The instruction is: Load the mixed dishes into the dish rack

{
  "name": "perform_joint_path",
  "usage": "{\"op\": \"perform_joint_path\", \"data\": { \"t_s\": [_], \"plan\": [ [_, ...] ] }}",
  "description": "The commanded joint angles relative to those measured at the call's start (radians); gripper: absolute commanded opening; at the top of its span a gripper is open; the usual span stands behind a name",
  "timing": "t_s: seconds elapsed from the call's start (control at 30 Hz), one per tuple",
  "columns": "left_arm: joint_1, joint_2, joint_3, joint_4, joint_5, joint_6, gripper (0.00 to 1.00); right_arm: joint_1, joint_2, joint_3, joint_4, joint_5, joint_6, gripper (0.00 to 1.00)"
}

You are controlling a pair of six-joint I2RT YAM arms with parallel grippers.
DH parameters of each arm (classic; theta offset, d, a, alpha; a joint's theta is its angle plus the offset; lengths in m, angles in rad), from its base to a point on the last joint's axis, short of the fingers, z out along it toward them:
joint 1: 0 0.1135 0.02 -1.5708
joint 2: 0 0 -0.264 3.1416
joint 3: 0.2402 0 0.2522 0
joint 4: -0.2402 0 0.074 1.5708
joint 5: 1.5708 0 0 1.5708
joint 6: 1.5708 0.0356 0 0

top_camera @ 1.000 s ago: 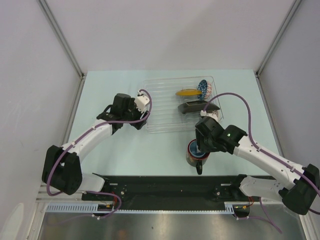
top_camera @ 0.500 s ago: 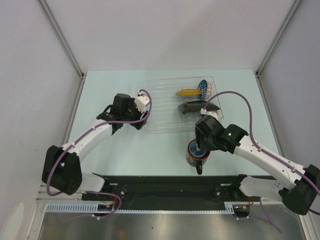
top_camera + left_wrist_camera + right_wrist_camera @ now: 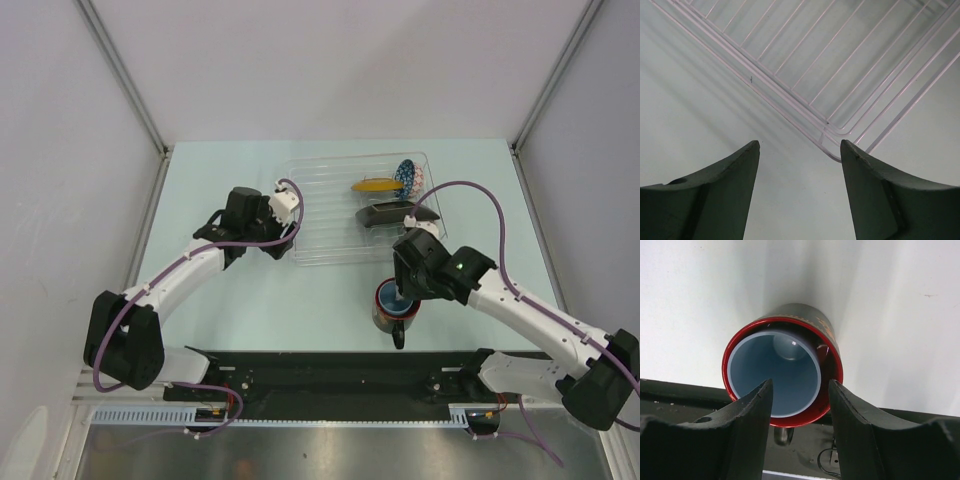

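surface: pale green tabletop (image 3: 240, 300), white walls on three sides.
mug and cup: dark red-lined mug (image 3: 826, 347) upright near the front edge, outside the rack, with light blue cup (image 3: 765, 371) nested inside.
right gripper (image 3: 800, 386): jaws apart, poised over the mug's mouth; contact not discernible.
change: edged slightly back and right over the mug within the last second, probably lining up a rim grasp.
dish rack (image 3: 325, 215): beyond the mug, holding small yellow plate (image 3: 375, 185), blue-white patterned bowl (image 3: 408, 177) and black square plate (image 3: 383, 214) at its right end.
left gripper (image 3: 800, 150): jaws apart, empty, unmoved at the rack's near-left corner.
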Motion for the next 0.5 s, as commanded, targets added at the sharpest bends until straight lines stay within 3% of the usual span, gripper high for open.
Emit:
{"op": "perform_joint_path", "data": {
  "t_s": [0.0,0.37,0.47],
  "plan": [
    [-0.003,-0.03,-0.024,-0.049,-0.016,0.022,0.71,-0.004,0.011,0.01,0.011,0.026,-0.01,0.54],
    [-0.002,-0.034,-0.021,-0.049,-0.017,0.027,0.71,-0.004,0.042,-0.036,0.051,0.008,-0.006,0.53],
    [-0.002,-0.041,-0.019,-0.053,-0.019,0.032,0.71,-0.004,0.062,-0.041,0.061,0.008,-0.003,0.49]
  ]
}}
